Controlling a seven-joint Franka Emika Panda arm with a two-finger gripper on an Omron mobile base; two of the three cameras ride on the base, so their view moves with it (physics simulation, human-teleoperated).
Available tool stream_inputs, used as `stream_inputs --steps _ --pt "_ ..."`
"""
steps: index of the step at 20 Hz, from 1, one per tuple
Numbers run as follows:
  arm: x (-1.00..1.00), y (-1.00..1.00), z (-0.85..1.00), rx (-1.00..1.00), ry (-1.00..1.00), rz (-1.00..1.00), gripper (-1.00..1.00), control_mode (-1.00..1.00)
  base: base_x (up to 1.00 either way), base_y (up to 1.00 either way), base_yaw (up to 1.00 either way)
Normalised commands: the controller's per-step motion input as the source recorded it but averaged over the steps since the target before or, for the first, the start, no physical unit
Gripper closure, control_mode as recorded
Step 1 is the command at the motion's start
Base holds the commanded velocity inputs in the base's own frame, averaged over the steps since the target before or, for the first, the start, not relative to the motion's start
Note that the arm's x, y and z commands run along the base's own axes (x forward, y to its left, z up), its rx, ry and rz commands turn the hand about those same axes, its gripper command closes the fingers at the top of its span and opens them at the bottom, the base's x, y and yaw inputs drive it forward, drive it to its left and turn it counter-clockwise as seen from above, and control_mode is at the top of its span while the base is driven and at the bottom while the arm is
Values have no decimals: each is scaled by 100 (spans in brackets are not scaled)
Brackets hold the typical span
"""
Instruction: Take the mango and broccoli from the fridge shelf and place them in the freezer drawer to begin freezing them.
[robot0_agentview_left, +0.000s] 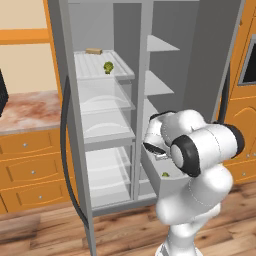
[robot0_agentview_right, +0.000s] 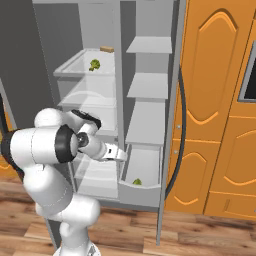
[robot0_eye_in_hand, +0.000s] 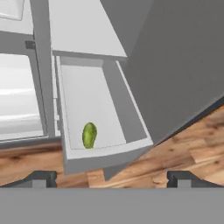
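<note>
The yellow-green mango (robot0_eye_in_hand: 89, 134) lies on the floor of the pulled-out grey freezer drawer (robot0_eye_in_hand: 109, 155), near its front wall; I also see the mango (robot0_agentview_right: 136, 182) (robot0_agentview_left: 165, 174) from the base. My gripper (robot0_agentview_right: 119, 155) (robot0_eye_in_hand: 111, 179) hovers above the drawer (robot0_agentview_right: 142, 192), open, nothing between its fingers. The bumpy dark green broccoli (robot0_agentview_left: 108, 67) (robot0_agentview_right: 94, 64) sits on the translucent fridge shelf (robot0_agentview_left: 90, 70) (robot0_agentview_right: 75, 67) high in the left compartment, well above the gripper.
A tan block (robot0_agentview_left: 93, 51) (robot0_agentview_right: 106, 49) rests at the back of the same shelf. Clear bins (robot0_agentview_left: 105, 100) stack below it. Plain grey shelves (robot0_agentview_right: 149, 45) line the right compartment over the drawer. Orange cabinets (robot0_agentview_right: 215, 100) stand to the right, and a stone counter (robot0_agentview_left: 25, 110) to the left.
</note>
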Motion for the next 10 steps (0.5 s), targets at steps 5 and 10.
stream_inputs --steps 5,10 --pt "2 -9 98 -13 -3 0 -100 -100 0 0 0" --pt "-5 -25 84 -38 -4 2 -100 -100 0 0 0"
